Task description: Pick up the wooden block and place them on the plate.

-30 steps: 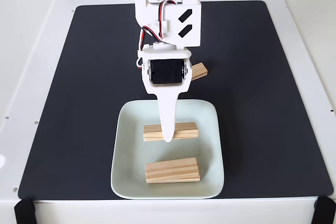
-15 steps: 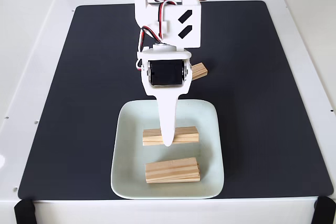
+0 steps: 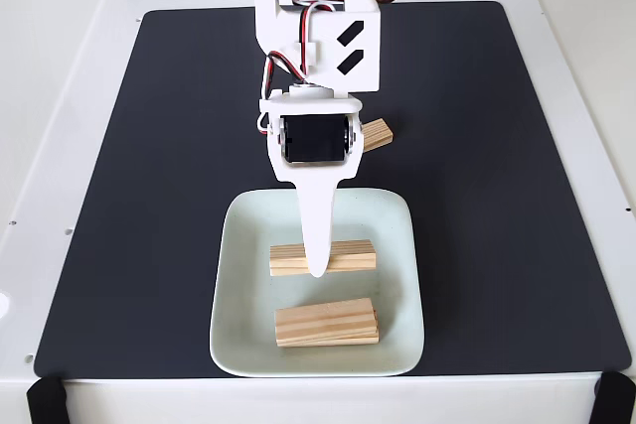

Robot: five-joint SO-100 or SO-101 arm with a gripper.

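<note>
White plastic gripper [image 3: 317, 267] holding striped wooden block [image 3: 350, 255] over glossy plate [image 3: 238, 285] (grip closed).

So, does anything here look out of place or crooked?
Nothing is damaged or spilled. One wooden block is held in the gripper, one lies on the plate nearer the front. Another block still lies on the black mat, partly hidden behind the arm.
</note>
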